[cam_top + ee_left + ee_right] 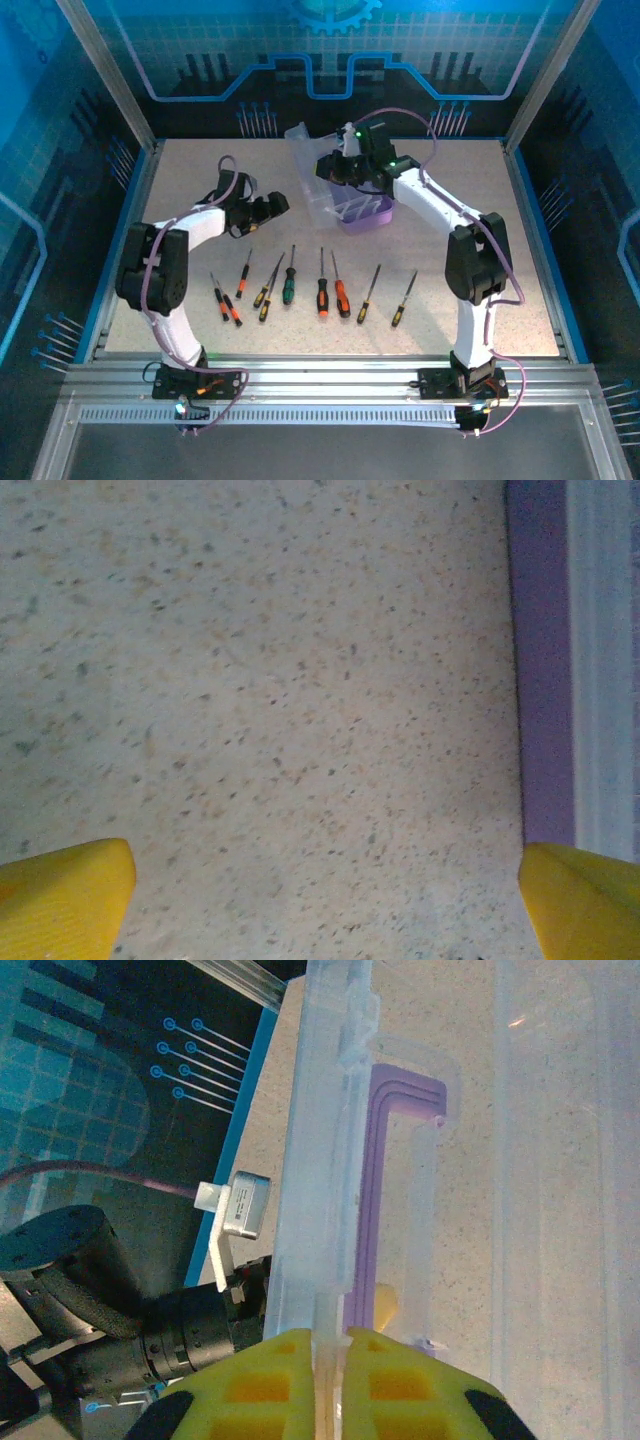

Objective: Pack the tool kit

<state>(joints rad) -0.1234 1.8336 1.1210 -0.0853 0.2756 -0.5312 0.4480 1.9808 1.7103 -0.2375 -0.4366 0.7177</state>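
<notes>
Along the near edge of the desk (500,300) the two arms were bolted, left and right. Just beyond them the screwdrivers (322,295) lay loose in a ragged row across the near middle of the desk, shafts pointing toward the far edge. Small orange-handled ones lay at the left end, yellow-black ones next to them, and one green-handled screwdriver (289,288) beside two larger orange ones. Two more slim yellow-black ones lay at the right end. None of them touched a gripper.

Farther in, left of centre, the left gripper (272,205) hung low over the bare speckled surface. In the left wrist view it (325,900) had its jaws spread wide and nothing between them. A purple band, apparently the wall of the case (545,680), ran down the right side just beside one yellow fingertip (580,900).

Toward the far edge, near the desk's centre, sat the purple case (365,215). It was open, its clear lid (308,160) raised and tilted to the left. The right gripper (340,165) reached over the case to that lid. In the right wrist view its (328,1345) yellow fingers (265,1380) were clenched on the rim of the clear lid (520,1160), with the purple handle (372,1160) just ahead of them. I could not tell whether any screwdriver lay inside the case.
</notes>
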